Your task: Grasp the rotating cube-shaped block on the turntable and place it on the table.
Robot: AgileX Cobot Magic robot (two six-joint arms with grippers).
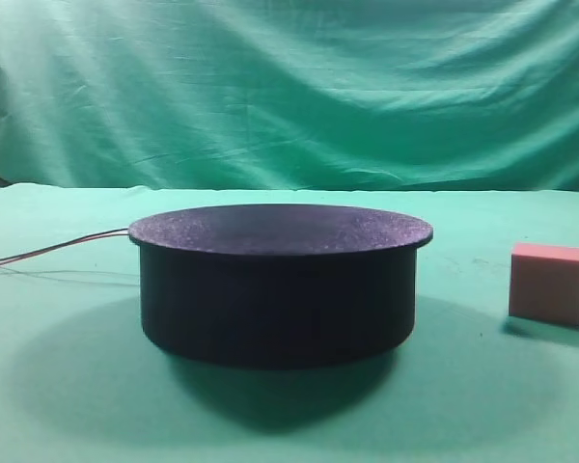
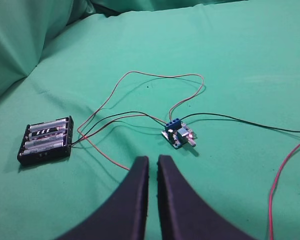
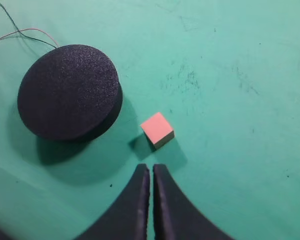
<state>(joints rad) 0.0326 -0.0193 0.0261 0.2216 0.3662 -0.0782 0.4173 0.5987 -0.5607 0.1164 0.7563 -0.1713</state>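
The salmon-pink cube-shaped block (image 1: 547, 283) rests on the green table (image 1: 482, 405) to the right of the black turntable (image 1: 278, 282). The turntable's speckled top is bare. In the right wrist view the block (image 3: 157, 129) lies on the cloth beside the turntable (image 3: 67, 91). My right gripper (image 3: 151, 169) is shut and empty, high above the table, just short of the block. My left gripper (image 2: 152, 161) is shut and empty, over cloth near the wires. Neither gripper shows in the exterior view.
A black battery holder (image 2: 46, 140) and a small blue control board (image 2: 178, 134) lie on the cloth, joined by red and black wires (image 2: 140, 80). A red wire (image 2: 285, 175) runs at the right. Red wires (image 1: 53, 249) trail left from the turntable. Green backdrop (image 1: 289, 87) behind.
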